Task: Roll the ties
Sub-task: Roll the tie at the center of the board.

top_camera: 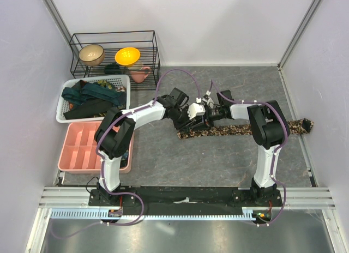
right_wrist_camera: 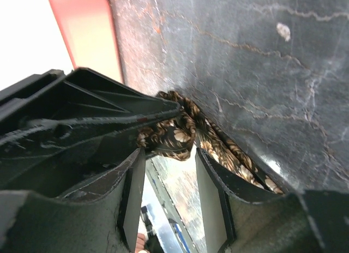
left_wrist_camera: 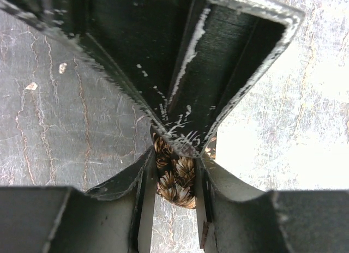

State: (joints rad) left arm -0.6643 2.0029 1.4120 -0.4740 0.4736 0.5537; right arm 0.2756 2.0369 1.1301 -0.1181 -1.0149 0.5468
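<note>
The brown-and-tan patterned tie (top_camera: pixel 245 128) lies flat across the grey table, reaching to the right wall. Both grippers meet over its left end. My left gripper (top_camera: pixel 192 115) is part open around that folded end; in the left wrist view the tie (left_wrist_camera: pixel 174 179) fills the gap between the fingers of the left gripper (left_wrist_camera: pixel 174 171). My right gripper (top_camera: pixel 206 114) faces it, open. In the right wrist view the folded tie (right_wrist_camera: pixel 174 136) sits just at the tips of the right gripper (right_wrist_camera: pixel 166 166), with the strip trailing past its right finger.
A white mesh basket (top_camera: pixel 68 97) at the left holds dark teal and black ties (top_camera: pixel 92 95). A pink compartment tray (top_camera: pixel 82 146) lies in front of it. A black wire rack (top_camera: pixel 114 51) with bowls stands at the back, a pink cup (top_camera: pixel 140 74) inside it.
</note>
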